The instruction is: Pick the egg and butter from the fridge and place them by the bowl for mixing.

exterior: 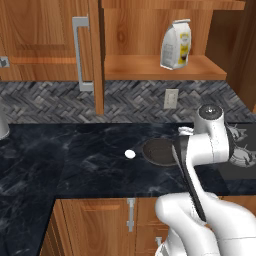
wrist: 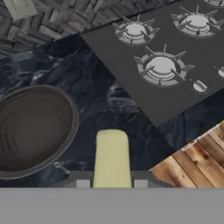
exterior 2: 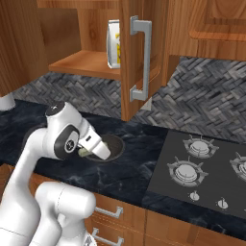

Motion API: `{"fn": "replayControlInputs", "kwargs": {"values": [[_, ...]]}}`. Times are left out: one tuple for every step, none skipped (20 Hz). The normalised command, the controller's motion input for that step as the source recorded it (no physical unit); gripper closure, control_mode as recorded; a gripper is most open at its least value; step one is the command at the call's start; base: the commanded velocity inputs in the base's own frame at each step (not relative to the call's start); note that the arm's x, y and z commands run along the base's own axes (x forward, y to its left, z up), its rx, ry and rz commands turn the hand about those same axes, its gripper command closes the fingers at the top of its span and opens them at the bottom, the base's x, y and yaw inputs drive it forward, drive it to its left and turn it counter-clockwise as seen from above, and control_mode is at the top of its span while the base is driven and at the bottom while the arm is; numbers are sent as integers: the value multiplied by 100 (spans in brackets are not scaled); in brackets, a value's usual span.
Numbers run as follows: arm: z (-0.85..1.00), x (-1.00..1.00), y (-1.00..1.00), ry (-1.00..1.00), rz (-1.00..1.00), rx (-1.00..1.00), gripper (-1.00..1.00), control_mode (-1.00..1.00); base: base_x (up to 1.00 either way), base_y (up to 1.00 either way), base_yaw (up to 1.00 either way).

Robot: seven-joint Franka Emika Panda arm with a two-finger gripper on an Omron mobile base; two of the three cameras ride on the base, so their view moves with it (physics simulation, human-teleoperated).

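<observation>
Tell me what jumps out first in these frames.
The white arm hangs over the dark counter, its tool shut on a pale yellow butter stick, seen in the hand view just beside the dark bowl. A small white egg already lies on the counter left of the bowl in the left base view. To the right is a black stove, and above it all a bag on an open wooden shelf.
</observation>
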Motion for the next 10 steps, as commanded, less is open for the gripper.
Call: {"fn": "replayControlInputs", "kwargs": {"values": [[-54,4,-22,7,-3,1,100,-100,0,0,0],[-66,0,-11,0,0,0,100,-100,0,0,0],[-64,2,-10,0,0,0,100,-100,0,0,0],[-62,8,-12,0,0,0,100,-100,0,0,0],[-55,13,-14,0,0,1,100,-100,0,0,0],[-50,18,-16,1,0,2,100,-100,0,0,0],[-44,26,-15,1,0,1,100,-100,0,0,0],[-40,30,-16,6,0,1,100,-100,0,0,0],[-31,33,-21,20,0,2,100,-100,0,0,0],[-26,42,-22,31,0,2,100,-100,0,0,0]]}}
